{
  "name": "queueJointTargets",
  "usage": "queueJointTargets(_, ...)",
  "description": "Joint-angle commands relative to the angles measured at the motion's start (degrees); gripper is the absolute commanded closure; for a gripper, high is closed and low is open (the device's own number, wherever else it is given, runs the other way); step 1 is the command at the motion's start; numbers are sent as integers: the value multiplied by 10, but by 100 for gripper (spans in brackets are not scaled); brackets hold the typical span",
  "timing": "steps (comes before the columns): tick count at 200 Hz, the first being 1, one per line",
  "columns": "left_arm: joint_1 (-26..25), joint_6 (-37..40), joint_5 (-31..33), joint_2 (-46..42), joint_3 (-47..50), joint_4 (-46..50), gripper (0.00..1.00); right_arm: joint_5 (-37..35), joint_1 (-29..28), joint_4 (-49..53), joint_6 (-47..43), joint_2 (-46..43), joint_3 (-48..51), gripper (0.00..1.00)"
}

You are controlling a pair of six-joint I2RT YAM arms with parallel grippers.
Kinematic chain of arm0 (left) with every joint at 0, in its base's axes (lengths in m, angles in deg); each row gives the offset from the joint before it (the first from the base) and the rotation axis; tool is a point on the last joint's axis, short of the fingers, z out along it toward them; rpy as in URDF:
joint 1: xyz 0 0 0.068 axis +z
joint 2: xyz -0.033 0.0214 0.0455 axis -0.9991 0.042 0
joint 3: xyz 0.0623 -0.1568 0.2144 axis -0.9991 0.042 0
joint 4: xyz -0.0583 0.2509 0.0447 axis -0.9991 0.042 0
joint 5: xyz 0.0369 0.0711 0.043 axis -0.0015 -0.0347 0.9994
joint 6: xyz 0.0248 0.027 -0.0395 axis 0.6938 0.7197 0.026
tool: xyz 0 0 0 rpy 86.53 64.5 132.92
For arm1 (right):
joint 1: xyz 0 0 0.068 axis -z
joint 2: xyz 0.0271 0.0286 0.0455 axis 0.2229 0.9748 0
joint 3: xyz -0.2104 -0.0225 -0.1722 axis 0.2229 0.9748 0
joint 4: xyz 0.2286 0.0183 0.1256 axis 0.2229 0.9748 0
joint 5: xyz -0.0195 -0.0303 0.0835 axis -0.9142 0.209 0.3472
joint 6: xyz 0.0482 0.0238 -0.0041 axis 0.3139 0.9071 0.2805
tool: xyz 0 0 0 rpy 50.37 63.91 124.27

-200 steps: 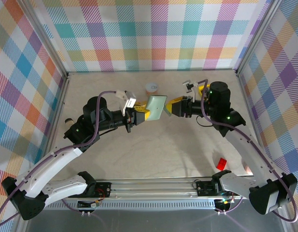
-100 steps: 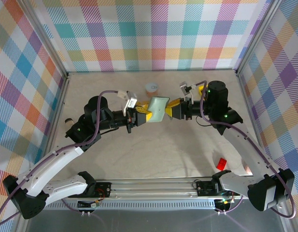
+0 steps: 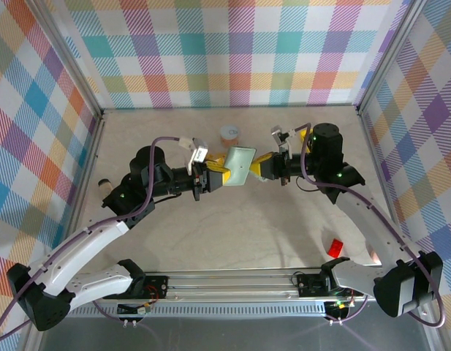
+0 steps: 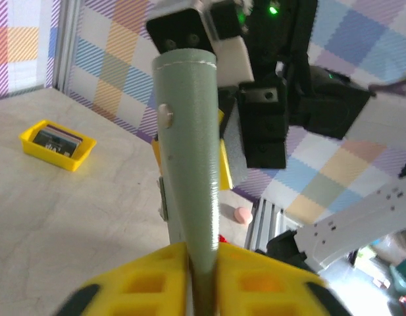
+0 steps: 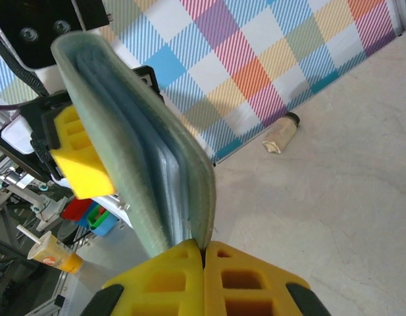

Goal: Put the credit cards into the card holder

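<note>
The sage-green card holder [image 3: 240, 162] hangs in the air over mid-table between both arms. My left gripper [image 3: 222, 174] is shut on its left end; in the left wrist view the yellow fingers [image 4: 143, 283] press on the folded card holder [image 4: 189, 158]. My right gripper [image 3: 260, 167] is shut on its right side; in the right wrist view it [image 5: 204, 253] pinches the edge of one flap of the card holder [image 5: 104, 125]. Blue-grey plastic sleeves [image 5: 156, 161] sit between the flaps. Dark credit cards [image 4: 56, 137] lie in a yellow tray [image 4: 76, 153].
An orange cup [image 3: 229, 133] stands behind the card holder. A small bottle [image 3: 103, 184] lies by the left wall, a red piece [image 3: 333, 246] and a pink object [image 3: 373, 256] near the front right. Plaid walls close in three sides.
My right gripper has moved left to the card holder and shut on the edge of its flap. The left gripper has kept its hold, and the card holder has shifted slightly.
</note>
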Motion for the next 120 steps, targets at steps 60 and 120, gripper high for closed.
queueJointTargets(60, 22, -85, 67, 18, 101, -20, 39, -24, -3, -18, 62, 53, 117, 100)
queueJointTargets(120, 32, -82, 168, 1, 140, 78, 33, -39, -4, 16, 23, 168, 135, 100)
